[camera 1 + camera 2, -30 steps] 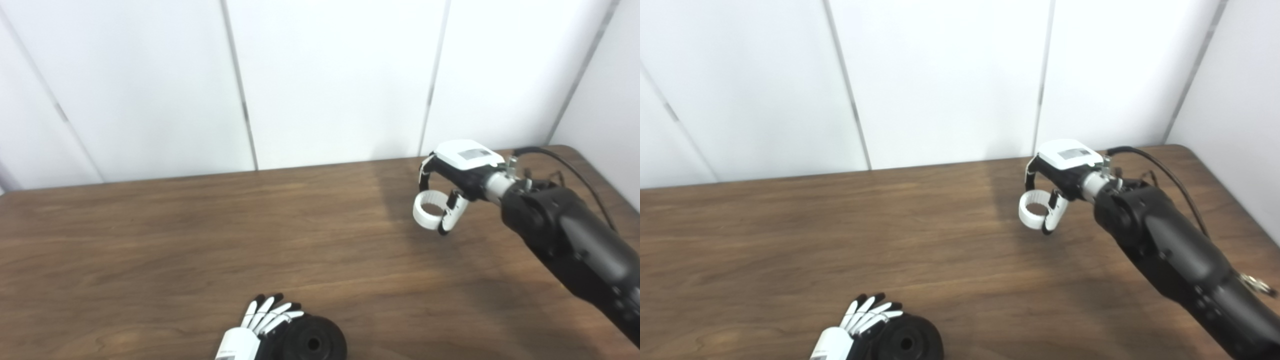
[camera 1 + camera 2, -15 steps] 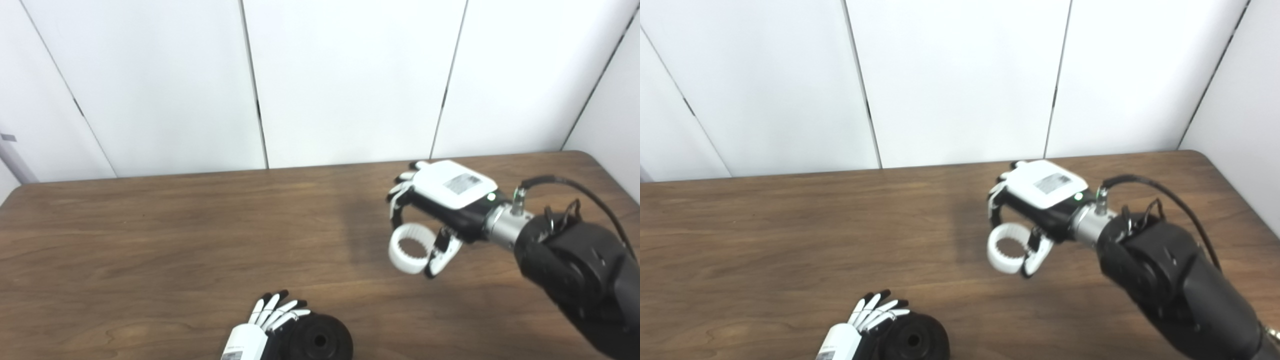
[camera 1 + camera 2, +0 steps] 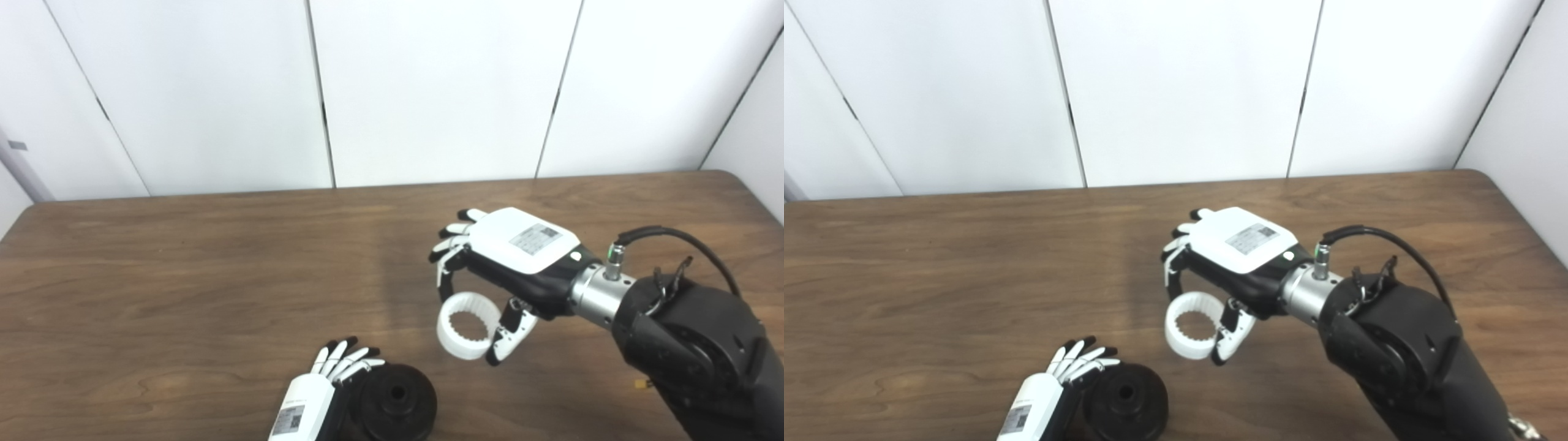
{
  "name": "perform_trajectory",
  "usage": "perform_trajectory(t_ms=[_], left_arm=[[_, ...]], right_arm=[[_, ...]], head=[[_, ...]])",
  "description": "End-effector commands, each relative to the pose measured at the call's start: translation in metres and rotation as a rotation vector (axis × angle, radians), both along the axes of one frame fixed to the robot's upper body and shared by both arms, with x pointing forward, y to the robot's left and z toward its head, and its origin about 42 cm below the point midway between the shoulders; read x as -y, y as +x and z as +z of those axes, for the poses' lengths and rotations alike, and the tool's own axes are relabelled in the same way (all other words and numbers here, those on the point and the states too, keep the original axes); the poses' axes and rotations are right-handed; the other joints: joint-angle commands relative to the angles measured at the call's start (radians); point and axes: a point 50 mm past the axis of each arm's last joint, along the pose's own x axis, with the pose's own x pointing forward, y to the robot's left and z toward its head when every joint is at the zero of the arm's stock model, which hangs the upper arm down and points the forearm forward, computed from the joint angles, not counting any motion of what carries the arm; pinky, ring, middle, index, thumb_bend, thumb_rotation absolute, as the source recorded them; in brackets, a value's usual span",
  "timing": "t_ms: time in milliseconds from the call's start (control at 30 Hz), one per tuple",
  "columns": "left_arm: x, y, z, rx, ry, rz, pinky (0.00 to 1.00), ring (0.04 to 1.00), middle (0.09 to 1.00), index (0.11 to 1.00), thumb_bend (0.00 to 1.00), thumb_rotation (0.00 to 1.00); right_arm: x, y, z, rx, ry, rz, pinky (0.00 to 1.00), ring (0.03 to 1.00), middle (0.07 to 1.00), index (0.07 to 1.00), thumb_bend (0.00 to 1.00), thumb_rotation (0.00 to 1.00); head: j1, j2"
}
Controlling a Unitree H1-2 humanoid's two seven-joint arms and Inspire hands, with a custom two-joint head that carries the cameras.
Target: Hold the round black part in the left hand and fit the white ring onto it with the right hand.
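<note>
While our right hand [image 3: 520, 263] pinches the white ring [image 3: 467, 334] and our left hand [image 3: 324, 392] grips the round black part [image 3: 395, 401], we should level the ring's toothed bore over the part's hub, below-left of the right fingertips.

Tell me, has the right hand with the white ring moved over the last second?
Yes. The right hand, holding the white ring, came from the table's far right toward the black part.

Bright, even, diffuse light fills both views. The white wall panels [image 3: 441, 86] look nearly washed out. A soft vertical band of shadow falls across the desk [image 3: 184, 275] left of the right robot hand [image 3: 514, 263]. Focus is sharp throughout, with no motion blur; the wall seams lean outward toward the frame edges.
</note>
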Motion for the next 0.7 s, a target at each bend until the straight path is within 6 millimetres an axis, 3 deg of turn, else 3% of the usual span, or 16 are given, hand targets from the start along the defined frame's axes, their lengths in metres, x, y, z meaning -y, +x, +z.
perform_trajectory(t_ms=[0,667], left_arm=[[0.010,-0.013,-0.013,-0.110,0.037,-0.021,1.00,0.962,0.858,0.485,0.52,0.06],[0.021,-0.005,0.001,-0.099,0.062,-0.027,1.00,0.963,0.858,0.484,0.52,0.06]], right_arm=[[-0.007,-0.006,0.015,0.081,0.008,0.037,1.00,0.922,0.831,0.483,0.52,0.14],[-0.042,-0.013,0.007,0.035,0.057,0.129,1.00,0.937,0.847,0.483,0.52,0.13]], head=[[0.002,0.003],[0.037,0.090]])
